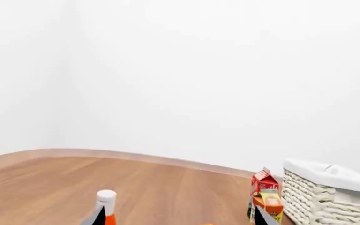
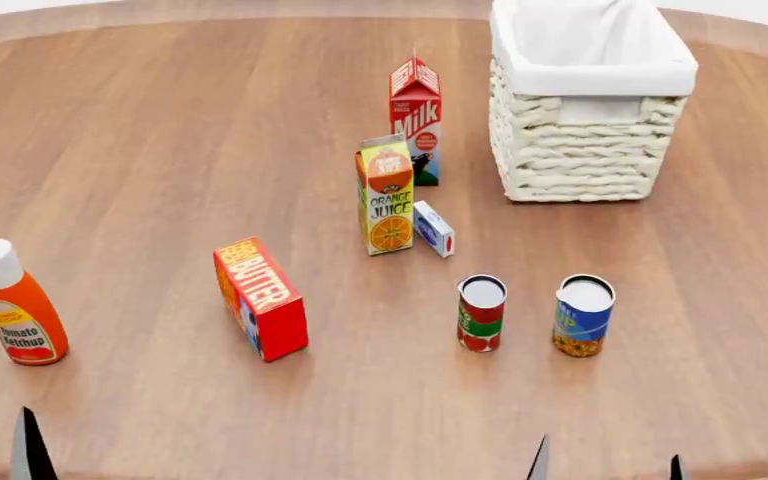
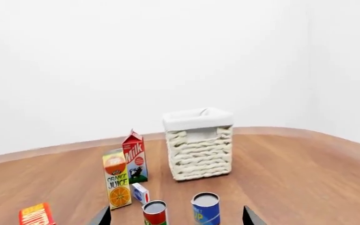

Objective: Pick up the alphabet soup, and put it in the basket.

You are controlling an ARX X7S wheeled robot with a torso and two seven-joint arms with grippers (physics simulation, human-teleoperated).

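Note:
The alphabet soup [image 2: 583, 318] is a blue can with yellow lettering, standing upright on the wooden table, right of a red and green can [image 2: 482, 315]. It also shows in the right wrist view [image 3: 206, 209]. The cream-white wicker basket [image 2: 584, 150] with white lining stands behind them at the far right, and shows in the right wrist view [image 3: 198, 150] and the left wrist view [image 1: 327, 197]. My right gripper [image 2: 608, 466] is open and empty at the near edge, in front of the soup [image 3: 176, 218]. My left gripper [image 1: 180, 220] is open and empty at the near left, one fingertip [image 2: 27, 450] showing.
A milk carton [image 2: 415, 115], an orange juice carton [image 2: 386, 195] and a small blue-white box [image 2: 434, 228] stand mid-table. A red butter box [image 2: 261, 298] lies left of the cans. A ketchup bottle [image 2: 17, 310] stands far left. The table's [image 2: 157, 130] round edge runs behind the basket.

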